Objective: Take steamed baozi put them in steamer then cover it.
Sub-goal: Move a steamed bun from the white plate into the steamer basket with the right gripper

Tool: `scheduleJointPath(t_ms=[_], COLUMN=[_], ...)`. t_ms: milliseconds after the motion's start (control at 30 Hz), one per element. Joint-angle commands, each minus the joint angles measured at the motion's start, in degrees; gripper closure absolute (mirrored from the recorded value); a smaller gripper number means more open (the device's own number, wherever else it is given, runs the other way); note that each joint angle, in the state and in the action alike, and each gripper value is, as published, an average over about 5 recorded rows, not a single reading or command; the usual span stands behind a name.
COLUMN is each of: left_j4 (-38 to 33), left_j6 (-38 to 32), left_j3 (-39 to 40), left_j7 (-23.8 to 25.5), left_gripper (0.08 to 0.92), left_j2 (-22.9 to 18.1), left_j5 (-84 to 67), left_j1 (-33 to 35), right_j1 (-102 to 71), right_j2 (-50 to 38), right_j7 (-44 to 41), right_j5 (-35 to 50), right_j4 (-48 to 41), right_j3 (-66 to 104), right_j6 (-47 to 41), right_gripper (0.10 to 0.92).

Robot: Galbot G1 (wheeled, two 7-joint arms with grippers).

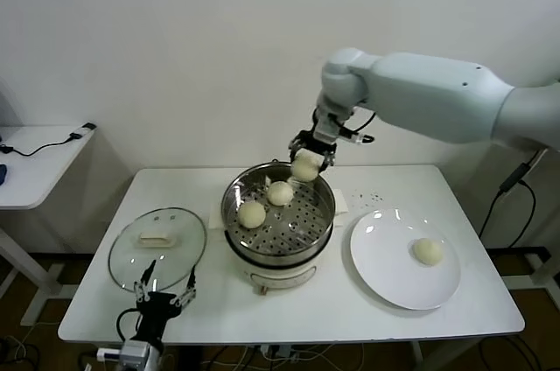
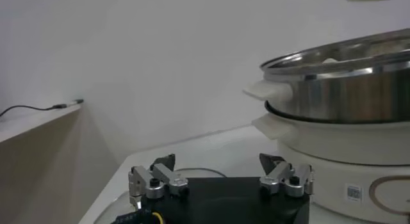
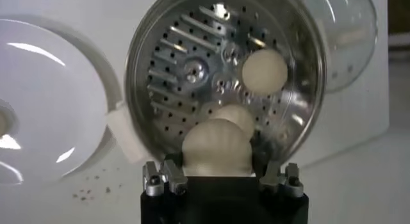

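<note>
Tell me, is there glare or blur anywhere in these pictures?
Head view: even light, with a soft sheen on the cover. Left wrist view: the steamer wall shows bright streaks, while the left gripper close to the lens looks soft. Right wrist view: the steamer tray glints, the plate carries white glare patches, and the baozi in the right gripper is slightly blurred.

Two baozi (image 1: 265, 203) lie in the steamer (image 1: 278, 248), one on the plate (image 1: 385, 275); cover (image 1: 157, 247) beside.
</note>
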Motion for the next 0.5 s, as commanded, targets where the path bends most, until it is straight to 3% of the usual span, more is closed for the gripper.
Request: scheduleJointPath(t_ms=[33,233,500], left_j4=[0.4,0.9,1.1], left_j6=[-0.1,-0.2,-0.1], left_j3=[-0.3,-0.7,-0.7], left_j7=[0.0,-0.3,-0.2], left_gripper=[0.177,0.177,0.177], left_j2=[0.3,0.1,0.0], left_j5=[-0.5,-0.9,-0.8], left_j1=[0.2,0.6,0.3], right_j1=[-4.9,-7.0,-9.4], right_j2=[5.0,2.7,3.4], right_j7=[-0.3,-0.9,-1.1], right_j5=[-1.2,-1.9,-2.5], right_j4=[3.9,8.7,8.7], right_j3=[-0.2,-0.7,-0.4], right_j6=[3.0,1.9,1.7], right_gripper=[0.330,0.330,0.329])
